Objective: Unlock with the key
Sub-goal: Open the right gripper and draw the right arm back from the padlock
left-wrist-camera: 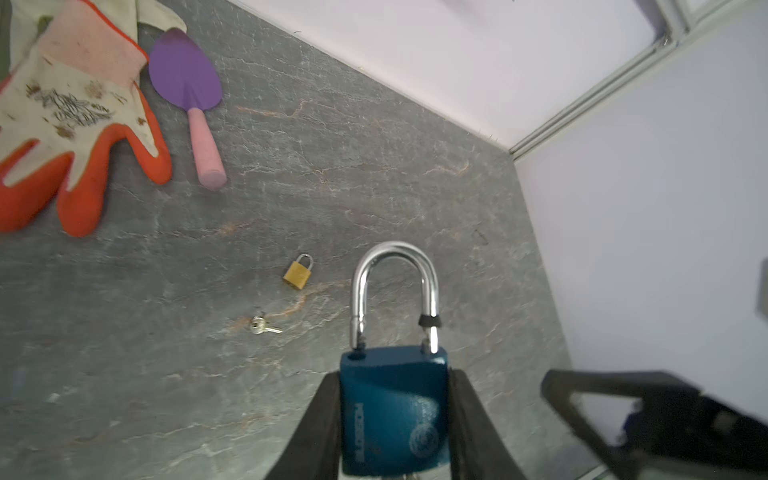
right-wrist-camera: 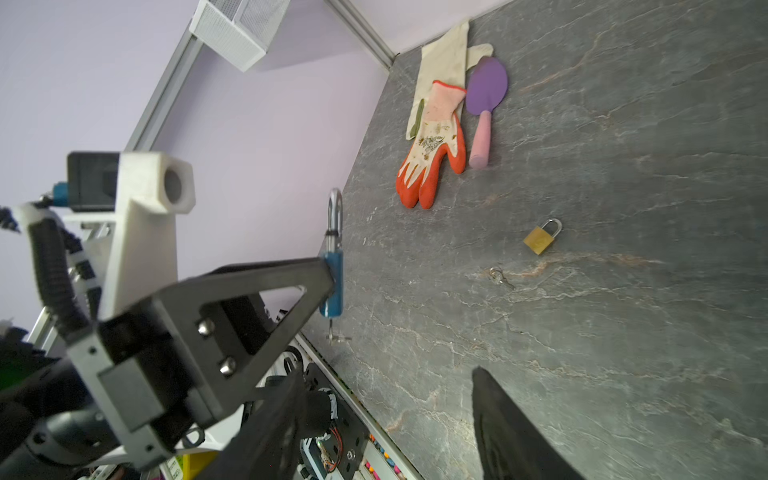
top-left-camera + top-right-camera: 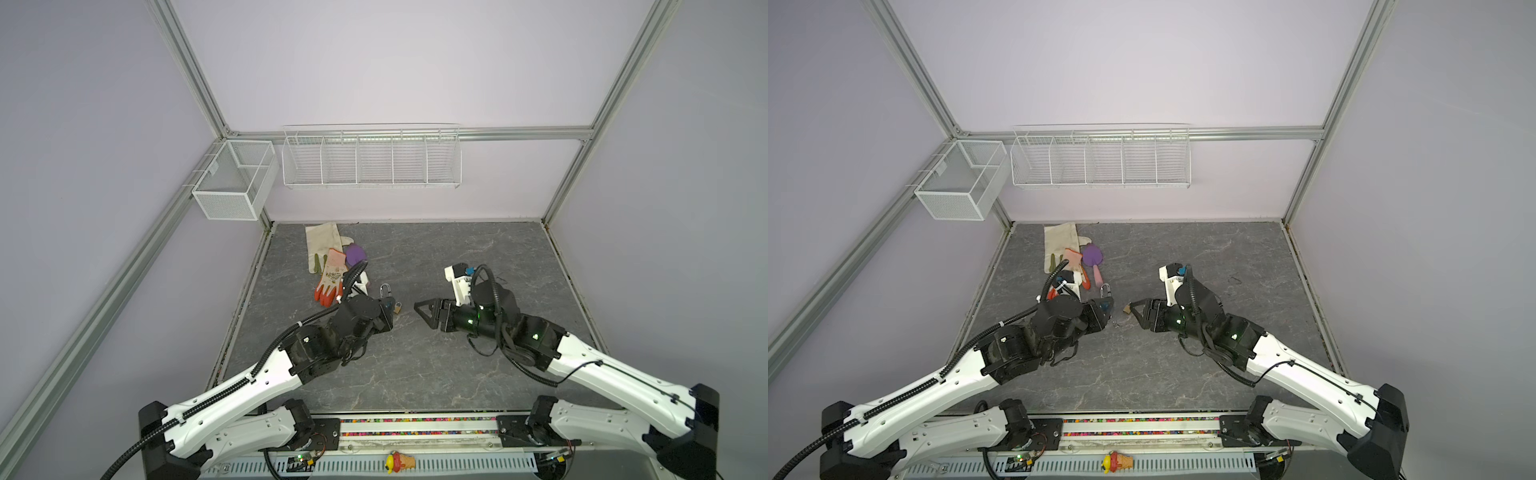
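1. left jaws clamped on blue lock, held off the surface.
2. key sits in the keyhole under the body; nothing grips it.
3. right jaws apart, empty, near the lock.
4. one leg of shackle looks lifted out of the body, so prob. unlocked already.
5. next: rt arm likely needs to swing shackle clear w/o knocking key; ignore brass lock & small key on surface.
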Tool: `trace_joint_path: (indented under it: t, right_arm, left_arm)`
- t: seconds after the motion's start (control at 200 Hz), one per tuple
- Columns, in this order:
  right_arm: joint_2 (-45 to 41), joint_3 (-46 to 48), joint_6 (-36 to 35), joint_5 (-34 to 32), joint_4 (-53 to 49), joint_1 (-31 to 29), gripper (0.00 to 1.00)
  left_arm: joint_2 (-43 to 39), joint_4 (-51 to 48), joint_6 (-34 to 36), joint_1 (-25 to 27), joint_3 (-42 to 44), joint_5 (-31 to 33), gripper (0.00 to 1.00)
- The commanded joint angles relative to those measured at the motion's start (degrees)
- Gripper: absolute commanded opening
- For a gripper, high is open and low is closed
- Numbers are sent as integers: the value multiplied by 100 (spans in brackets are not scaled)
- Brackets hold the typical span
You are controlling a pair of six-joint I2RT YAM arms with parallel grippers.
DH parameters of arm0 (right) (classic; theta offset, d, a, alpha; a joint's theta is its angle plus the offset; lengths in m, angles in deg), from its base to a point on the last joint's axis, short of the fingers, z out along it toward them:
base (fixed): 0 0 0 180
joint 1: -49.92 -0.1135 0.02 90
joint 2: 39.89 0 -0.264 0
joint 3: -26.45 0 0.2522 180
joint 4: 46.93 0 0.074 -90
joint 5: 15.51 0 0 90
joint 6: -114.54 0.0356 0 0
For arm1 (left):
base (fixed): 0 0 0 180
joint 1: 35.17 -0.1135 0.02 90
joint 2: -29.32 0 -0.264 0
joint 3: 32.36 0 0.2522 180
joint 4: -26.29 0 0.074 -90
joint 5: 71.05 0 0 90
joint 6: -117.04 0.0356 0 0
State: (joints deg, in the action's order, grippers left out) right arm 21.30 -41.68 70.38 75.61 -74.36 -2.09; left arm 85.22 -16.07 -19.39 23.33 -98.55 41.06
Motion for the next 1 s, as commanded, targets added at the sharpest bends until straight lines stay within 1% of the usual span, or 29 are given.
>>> trace_joint_path:
  t: [0.0, 0.03, 0.09, 0.135, 0.19, 0.345, 0.46, 0.515, 0.585, 0.8, 0.994]
  right_arm:
    - [276, -451, -942, 482, -975, 276, 73]
    - [369, -562, -1143, 489, -1082, 287, 76]
    - [597, -840, -1515, 510, -1310, 327, 79]
    - [797, -1062, -1709, 428, -1515, 355, 81]
    - [1034, -1292, -1889, 491, -1689, 421, 83]
    - [1747, -1970, -2229, 858, -1972, 465, 85]
    - [2247, -2503, -2431, 816, -2270, 470, 86]
    - [2455, -2771, -2511, 716, -2456, 469, 86]
    - [2687, -3006, -2557, 526, -2589, 469, 87]
    - [3264, -3685, -2767, 203, -3112, 470, 87]
    - [3553, -3997, -2817, -60, -3415, 479, 88]
  left_arm:
    - [-319, 335, 1762, -17, 283, -102, 0]
    - [-386, 578, 2076, -14, 461, -211, 0]
    - [-539, 1137, 2573, -15, 818, -343, 0]
    - [-652, 1538, 2931, -14, 1080, -424, 0]
    - [-767, 2082, 3336, -14, 1404, -522, 0]
    - [-790, 2810, 3995, -14, 1856, -564, 0]
    - [-730, 3176, 4220, -11, 2071, -554, 0]
    - [-712, 3285, 4243, -15, 2124, -506, 0]
    - [-708, 3437, 4328, -14, 2203, -599, 0]
    - [-687, 3442, 4411, -14, 2211, -525, 0]
    - [-718, 3422, 4435, -14, 2235, -479, 0]
